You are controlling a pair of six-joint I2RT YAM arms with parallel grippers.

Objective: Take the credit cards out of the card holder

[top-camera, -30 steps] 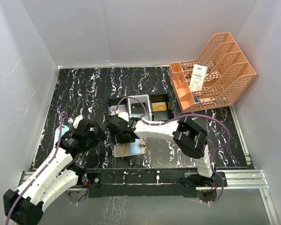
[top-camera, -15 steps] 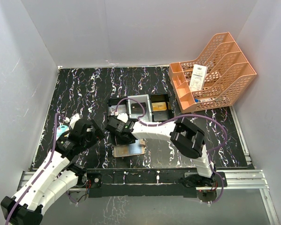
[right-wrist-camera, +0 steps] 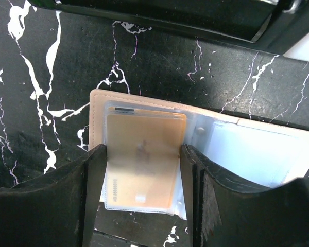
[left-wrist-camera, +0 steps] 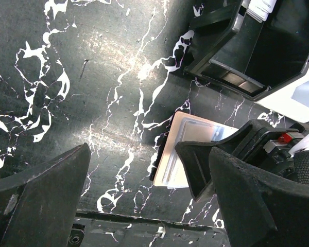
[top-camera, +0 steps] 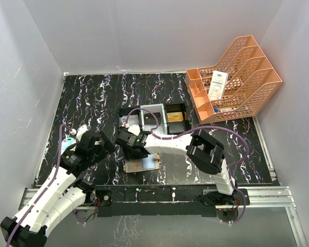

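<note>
The tan card holder [top-camera: 142, 165] lies open and flat near the table's front edge, its clear sleeves [right-wrist-camera: 257, 154] showing. A gold credit card [right-wrist-camera: 144, 146] sits in the left sleeve, over the tan cover [right-wrist-camera: 96, 116]. My right gripper [right-wrist-camera: 143, 159] reaches down over it, one finger against each long side of the sleeved card. In the top view the right gripper [top-camera: 133, 146] hangs just behind the holder. My left gripper [top-camera: 97, 145] hovers wide open to the holder's left with nothing in it. From the left wrist, the holder [left-wrist-camera: 181, 154] shows past the open left gripper [left-wrist-camera: 144, 206].
A black three-compartment tray [top-camera: 163, 119] stands behind the holder, with a gold card [top-camera: 175, 117] and a dark card [top-camera: 151, 120] in it. An orange file rack [top-camera: 237, 77] with a white receipt [top-camera: 217, 85] fills the back right corner. White walls surround the table.
The right gripper's jaws have narrowed onto the gold card's sides. The left arm rose a little.
</note>
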